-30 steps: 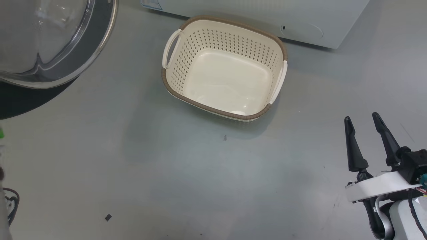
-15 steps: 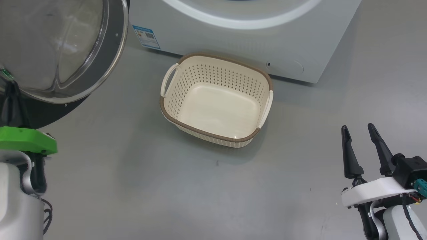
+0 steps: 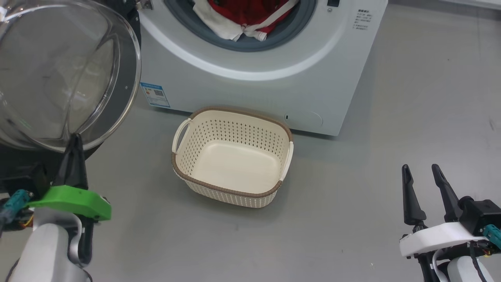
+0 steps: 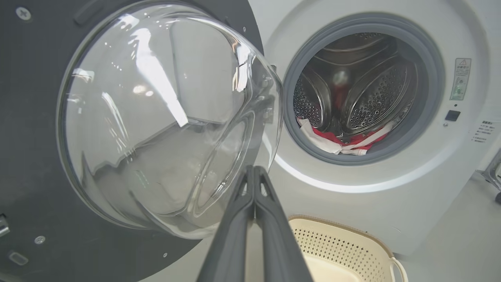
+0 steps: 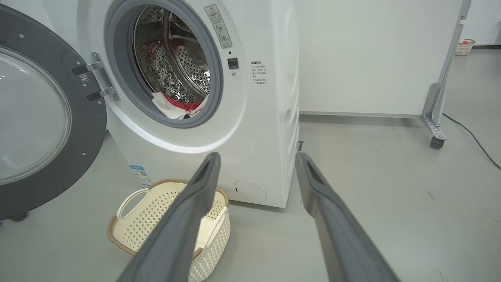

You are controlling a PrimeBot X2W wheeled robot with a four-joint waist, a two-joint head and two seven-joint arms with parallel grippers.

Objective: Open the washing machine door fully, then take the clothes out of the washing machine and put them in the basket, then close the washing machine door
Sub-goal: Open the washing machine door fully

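The washing machine (image 3: 254,90) stands with its door (image 3: 58,74) swung open to the left. The glass bowl of the door (image 4: 156,117) faces me. Red and white clothes (image 3: 250,15) lie in the drum and hang over the grey mouth ring; these clothes (image 4: 340,141) (image 5: 176,107) sit low in the opening. An empty cream basket (image 3: 231,191) rests on the floor in front of the machine. My left gripper (image 3: 74,139) is shut and empty, its tips (image 4: 253,168) just below the door's bowl. My right gripper (image 3: 420,168) hangs open and empty to the right of the basket (image 5: 156,207).
A blue label (image 3: 155,94) is stuck low on the machine's front. To the machine's right, a white panel on a wheeled metal leg (image 5: 434,113) stands at the back, with a cable (image 5: 473,141) on the grey floor beside it.
The head camera has tilted up, so the machine's mouth and the clothes are in view. My shut left gripper has come into view at the lower left, under the door. The right gripper stays open.
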